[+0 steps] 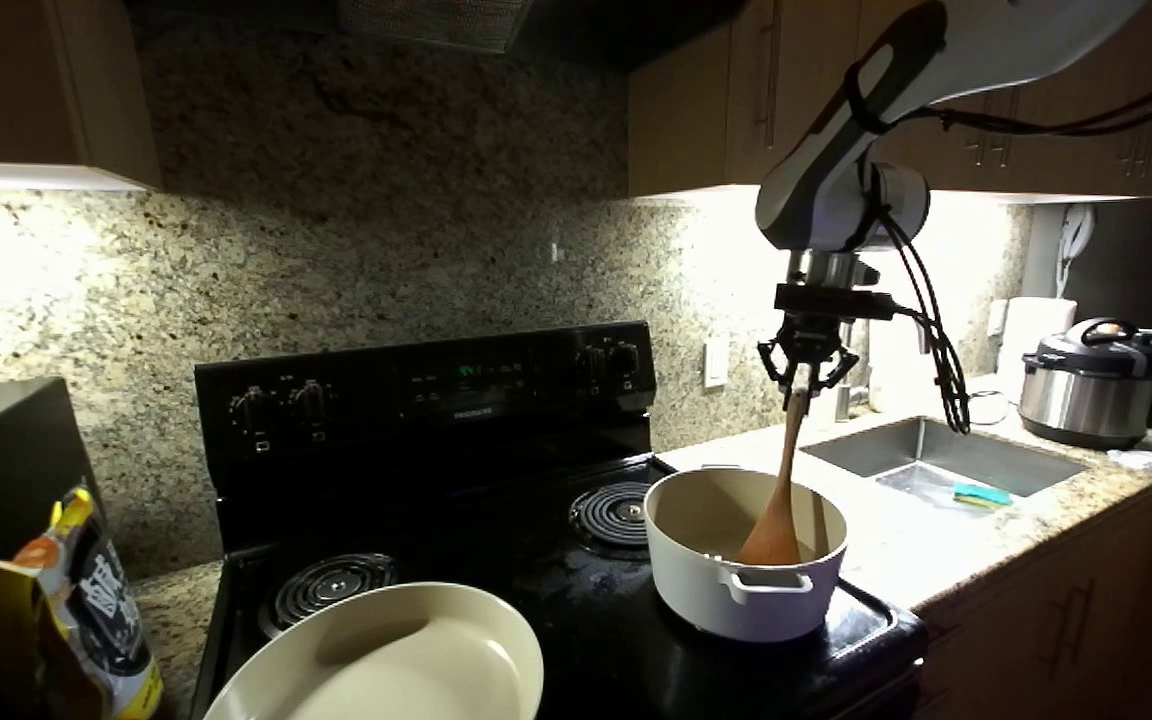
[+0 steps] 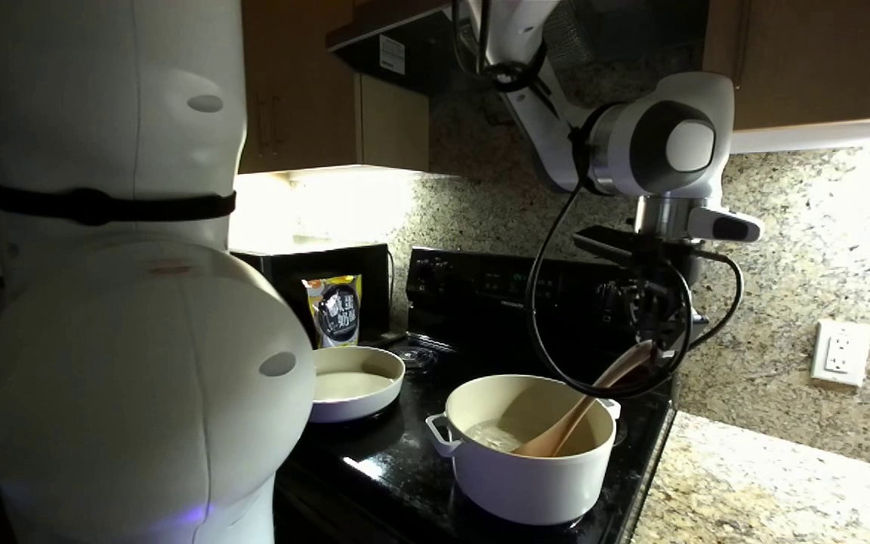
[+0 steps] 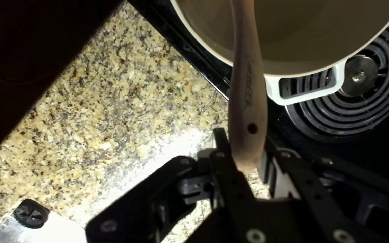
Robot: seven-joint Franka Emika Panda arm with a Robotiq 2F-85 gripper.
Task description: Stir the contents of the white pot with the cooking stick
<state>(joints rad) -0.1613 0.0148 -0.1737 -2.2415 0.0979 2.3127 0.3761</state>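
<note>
In the wrist view, just below the middle, the gripper pinches the cooking stick by its top end, holding it from both sides. The robot arm hangs above it, at the upper right in an exterior view. In both exterior views the stick leans, and its wide end is down inside the white pot. The pot sits on the black stove, right of the middle of both those frames. The contents look clear and shiny, but I can't tell what they are. In an exterior view, a wide pale pan is on the stove too, at the bottom, left of the middle. At the lower left stands a yellow and gray bag with big white writing. On the right are a metal sink with a green and yellow sponge in it, and a big silver cooker with a black lid.
</note>
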